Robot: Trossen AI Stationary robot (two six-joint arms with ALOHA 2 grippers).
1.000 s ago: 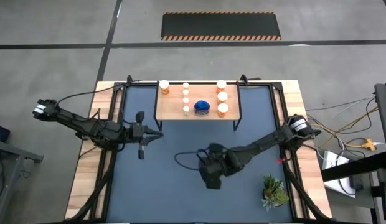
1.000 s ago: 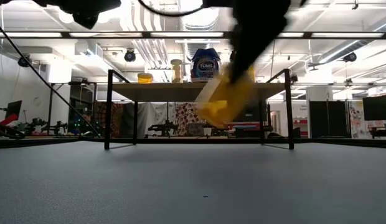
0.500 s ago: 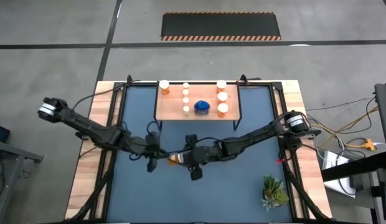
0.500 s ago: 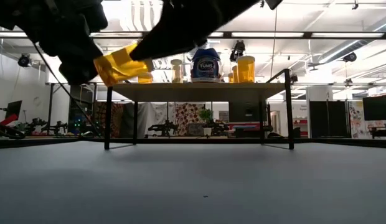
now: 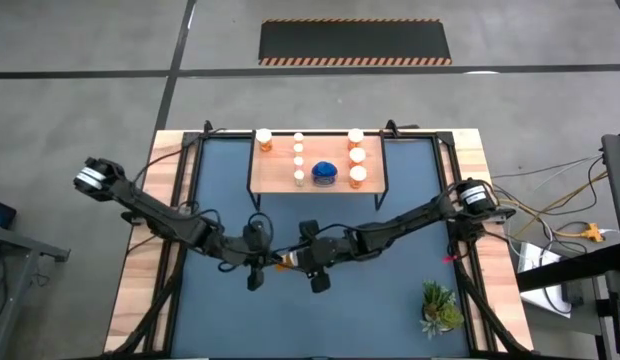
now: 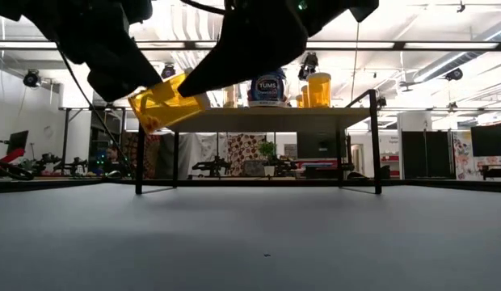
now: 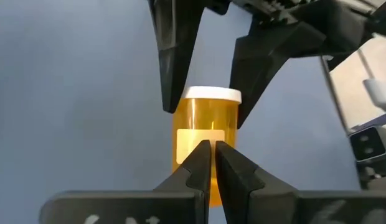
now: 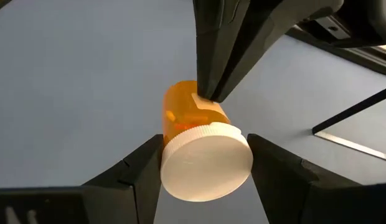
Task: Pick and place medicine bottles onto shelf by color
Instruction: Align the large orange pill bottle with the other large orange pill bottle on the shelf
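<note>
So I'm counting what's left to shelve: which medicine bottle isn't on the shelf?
The orange bottle held at its white cap by the right gripper, in the air over the mat; the closed left gripper meets its side. All others stand on the shelf.

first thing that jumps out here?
An orange bottle held in mid-air over the blue mat, gripped at its white cap by the right gripper. The shut left gripper meets its side. Behind, the shelf carries more bottles.
</note>
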